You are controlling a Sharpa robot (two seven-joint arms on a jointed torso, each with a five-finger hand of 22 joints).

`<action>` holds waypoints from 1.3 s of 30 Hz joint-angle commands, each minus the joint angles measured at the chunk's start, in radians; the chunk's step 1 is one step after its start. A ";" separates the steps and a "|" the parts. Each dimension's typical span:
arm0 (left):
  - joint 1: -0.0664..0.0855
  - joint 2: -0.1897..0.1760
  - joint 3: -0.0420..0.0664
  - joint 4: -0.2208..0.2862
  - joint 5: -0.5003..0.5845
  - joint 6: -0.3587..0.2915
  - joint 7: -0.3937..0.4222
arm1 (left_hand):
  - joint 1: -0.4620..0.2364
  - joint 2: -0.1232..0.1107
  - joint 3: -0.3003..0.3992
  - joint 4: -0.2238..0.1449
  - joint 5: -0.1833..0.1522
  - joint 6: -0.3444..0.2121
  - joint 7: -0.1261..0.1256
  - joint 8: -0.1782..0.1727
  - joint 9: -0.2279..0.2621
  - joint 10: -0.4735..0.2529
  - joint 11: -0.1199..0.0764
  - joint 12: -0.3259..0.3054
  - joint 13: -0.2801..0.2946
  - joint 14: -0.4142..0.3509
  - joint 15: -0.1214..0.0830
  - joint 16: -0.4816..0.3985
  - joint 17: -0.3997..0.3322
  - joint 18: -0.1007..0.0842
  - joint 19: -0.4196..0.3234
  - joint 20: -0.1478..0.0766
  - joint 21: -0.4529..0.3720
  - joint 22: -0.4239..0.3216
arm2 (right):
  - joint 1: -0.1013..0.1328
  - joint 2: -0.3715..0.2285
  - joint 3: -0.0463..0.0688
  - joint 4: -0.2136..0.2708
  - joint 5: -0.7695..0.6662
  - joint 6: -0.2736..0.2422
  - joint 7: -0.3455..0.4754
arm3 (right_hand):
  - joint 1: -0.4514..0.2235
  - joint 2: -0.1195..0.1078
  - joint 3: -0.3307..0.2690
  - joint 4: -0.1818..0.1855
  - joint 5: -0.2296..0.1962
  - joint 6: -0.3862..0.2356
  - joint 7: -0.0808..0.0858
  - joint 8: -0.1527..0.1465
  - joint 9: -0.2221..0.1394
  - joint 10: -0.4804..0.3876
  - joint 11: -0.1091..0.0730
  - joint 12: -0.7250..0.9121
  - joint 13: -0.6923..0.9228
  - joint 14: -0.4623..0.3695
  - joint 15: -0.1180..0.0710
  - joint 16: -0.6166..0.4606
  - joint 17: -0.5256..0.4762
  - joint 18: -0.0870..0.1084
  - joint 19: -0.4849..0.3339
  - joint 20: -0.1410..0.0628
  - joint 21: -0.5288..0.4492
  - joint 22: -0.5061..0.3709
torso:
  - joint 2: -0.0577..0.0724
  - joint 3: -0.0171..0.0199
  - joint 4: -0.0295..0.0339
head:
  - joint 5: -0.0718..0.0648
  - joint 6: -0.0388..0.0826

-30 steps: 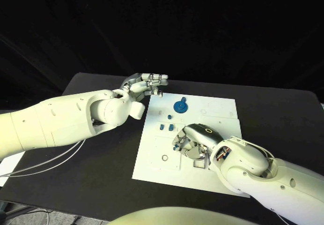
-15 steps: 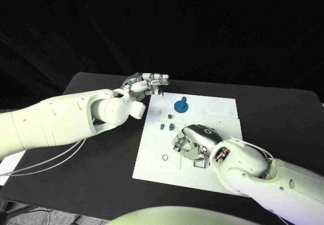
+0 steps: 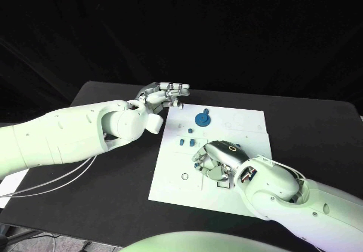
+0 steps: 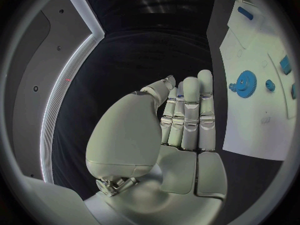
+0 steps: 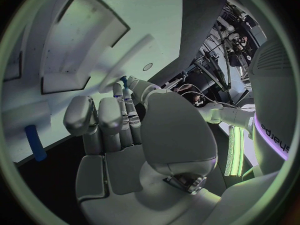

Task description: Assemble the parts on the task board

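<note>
Judging by the task board [image 3: 242, 123], assembly looks under way — a blue gear [image 3: 202, 118] stands near the board's far edge, three small blue parts [image 3: 187, 142] lie just nearer, and several sockets and outlines on the white plate are unfilled. The right robot hand [image 3: 214, 157] is over the board's middle with its fingers curled; something blue shows at its fingertips [image 5: 124, 83] in the right wrist view, but whether it grips a part I cannot tell. The left robot hand [image 3: 162, 95] hovers over the black surface [image 3: 98, 173] off the board's far-left corner, fingers together and nearly straight, holding nothing.
</note>
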 commanded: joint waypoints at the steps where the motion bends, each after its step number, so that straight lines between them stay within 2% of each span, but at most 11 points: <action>1: 0.001 0.002 0.001 0.001 0.011 0.024 -0.002 | -0.009 0.003 -0.007 0.000 -0.003 -0.005 0.000 0.001 -0.001 -0.009 -0.001 0.004 0.001 -0.005 0.002 0.005 -0.001 0.011 -0.003 0.006 -0.007 -0.001 | -0.003 -0.006 -0.002 -0.001 -0.019 -0.030 -0.031 | 0.004 -0.012 -0.009 -0.002 0.000 -0.009 0.001 -0.003 -0.002 -0.029 0.014 0.007 0.001 0.010 0.009 -0.012 -0.013 0.005 -0.015 0.001 -0.010 -0.012 | 0.000 0.0008 0.0003 | -0.002 0.002; 5: 0.001 0.002 0.001 0.000 0.012 0.026 -0.004 | -0.009 0.003 -0.007 0.000 -0.003 -0.005 0.000 0.001 -0.001 -0.009 -0.001 0.004 0.001 -0.005 0.002 0.005 -0.001 0.011 -0.003 0.006 -0.007 -0.001 | -0.004 -0.023 -0.001 0.021 -0.010 -0.072 -0.014 | 0.004 -0.018 -0.019 -0.004 -0.001 -0.013 0.001 -0.001 -0.002 -0.042 0.015 0.010 0.002 0.004 0.010 -0.029 -0.035 0.009 -0.028 0.002 -0.024 -0.033 | 0.000 0.0010 -0.0001 | -0.006 0.007; 7: 0.001 0.001 0.001 0.000 0.012 0.027 -0.005 | -0.009 0.003 -0.007 0.000 -0.003 -0.005 0.000 0.001 -0.001 -0.009 -0.001 0.004 0.001 -0.005 0.002 0.005 -0.001 0.011 -0.003 0.006 -0.007 -0.001 | -0.004 -0.041 0.003 0.042 -0.002 -0.090 -0.006 | 0.004 -0.020 -0.024 -0.005 0.001 -0.012 0.001 0.000 -0.001 -0.043 0.014 0.015 0.003 0.002 0.010 -0.034 -0.041 0.010 -0.030 0.002 -0.027 -0.036 | 0.000 0.0010 0.0000 | -0.008 0.009; 11: 0.000 -0.001 0.001 -0.001 0.012 0.028 -0.006 | -0.009 0.003 -0.008 0.000 -0.003 -0.006 0.001 0.001 -0.001 -0.011 -0.001 0.005 0.001 -0.006 0.002 0.005 -0.002 0.011 -0.003 0.006 -0.008 -0.002 | -0.003 -0.095 0.026 0.094 0.011 -0.113 -0.003 | 0.007 -0.018 -0.029 -0.006 0.006 -0.009 -0.001 0.003 -0.001 -0.037 0.012 0.025 0.005 0.002 0.009 -0.036 -0.044 0.010 -0.029 0.002 -0.027 -0.035 | -0.001 0.0000 -0.0027 | -0.014 0.015; 15: 0.000 -0.003 0.001 -0.001 0.012 0.029 -0.007 | -0.009 0.003 -0.008 0.000 -0.003 -0.006 0.001 0.001 -0.001 -0.011 -0.001 0.005 0.001 -0.006 0.002 0.005 -0.002 0.011 -0.003 0.006 -0.008 -0.002 | 0.014 -0.147 0.050 0.121 0.031 -0.100 -0.013 | 0.008 -0.020 -0.033 -0.007 0.007 -0.009 -0.004 0.002 -0.001 -0.033 0.010 0.031 0.005 0.002 0.007 -0.038 -0.048 0.010 -0.028 0.001 -0.028 -0.035 | -0.001 -0.0005 -0.0043 | -0.026 0.023; 18: 0.000 -0.003 0.001 -0.001 0.012 0.031 -0.007 | -0.009 0.003 -0.008 0.000 -0.003 -0.006 0.001 0.001 -0.001 -0.011 -0.001 0.005 0.001 -0.006 0.002 0.005 -0.002 0.011 -0.003 0.006 -0.008 -0.002 | 0.041 -0.184 0.059 0.130 0.038 -0.045 -0.035 | 0.004 -0.030 -0.061 -0.005 0.004 -0.030 -0.012 -0.003 -0.004 -0.069 0.010 0.026 0.002 0.000 0.009 -0.049 -0.063 0.013 -0.040 0.001 -0.042 -0.054 | -0.001 0.0004 -0.0054 | -0.037 0.029; 21: 0.000 -0.003 0.001 0.000 0.012 0.033 -0.007 | -0.009 0.003 -0.008 0.000 -0.003 -0.006 0.001 0.001 -0.001 -0.011 -0.001 0.005 0.001 -0.006 0.002 0.005 -0.002 0.011 -0.003 0.006 -0.008 -0.002 | 0.061 -0.219 0.063 0.127 0.030 0.015 -0.055 | 0.014 -0.032 -0.113 0.001 0.005 -0.051 -0.028 -0.003 -0.004 -0.112 0.007 0.031 0.004 0.004 0.008 -0.050 -0.072 0.016 -0.049 0.002 -0.056 -0.070 | -0.002 -0.0011 -0.0050 | -0.044 0.035; 25: 0.000 -0.005 0.001 0.000 0.012 0.033 -0.007 | -0.009 0.003 -0.008 0.000 -0.003 -0.006 0.001 0.001 -0.001 -0.011 -0.001 0.005 0.001 -0.006 0.002 0.005 -0.002 0.011 -0.003 0.006 -0.008 -0.002 | 0.070 -0.240 0.065 0.108 0.020 0.053 -0.065 | 0.029 -0.028 -0.143 0.005 0.006 -0.056 -0.032 -0.003 -0.003 -0.129 0.002 0.041 0.004 0.005 0.003 -0.051 -0.077 0.016 -0.050 -0.001 -0.060 -0.073 | -0.002 -0.0005 -0.0072 | -0.048 0.039; 29: 0.000 -0.006 0.001 -0.001 0.012 0.035 -0.008 | -0.009 0.003 -0.008 0.000 -0.003 -0.006 0.001 0.001 -0.001 -0.011 -0.001 0.005 0.001 -0.006 0.002 0.005 -0.002 0.011 -0.003 0.006 -0.008 -0.002 | 0.072 -0.247 0.066 0.093 0.015 0.053 -0.067 | 0.048 -0.020 -0.152 0.003 0.006 -0.054 -0.034 -0.002 -0.002 -0.135 -0.002 0.051 0.005 0.005 0.000 -0.054 -0.084 0.017 -0.051 -0.004 -0.063 -0.077 | -0.001 0.0019 -0.0058 | -0.049 0.043; 33: 0.000 -0.005 0.000 -0.001 0.012 0.037 -0.009 | -0.009 0.003 -0.008 0.000 -0.003 -0.006 0.001 0.001 -0.001 -0.011 -0.001 0.005 0.001 -0.006 0.002 0.005 -0.002 0.011 -0.003 0.006 -0.008 -0.002 | 0.071 -0.246 0.066 0.087 0.012 0.055 -0.067 | 0.061 -0.014 -0.153 0.001 0.005 -0.051 -0.037 -0.001 -0.002 -0.133 -0.004 0.061 0.005 0.006 -0.003 -0.055 -0.087 0.017 -0.050 -0.006 -0.064 -0.078 | -0.001 -0.0003 -0.0040 | -0.051 0.045; 39: 0.000 -0.006 0.000 -0.002 0.012 0.037 -0.010 | -0.009 0.003 -0.008 0.000 -0.003 -0.006 0.001 0.001 -0.001 -0.011 -0.001 0.005 0.001 -0.006 0.002 0.005 -0.002 0.011 -0.003 0.006 -0.008 -0.002 | 0.068 -0.236 0.066 0.078 0.011 0.055 -0.068 | 0.068 0.003 -0.148 0.004 0.003 -0.044 -0.038 0.001 -0.001 -0.116 -0.006 0.081 0.006 0.005 -0.005 -0.060 -0.096 0.016 -0.045 -0.009 -0.063 -0.076 | -0.001 0.0000 -0.0057 | -0.049 0.043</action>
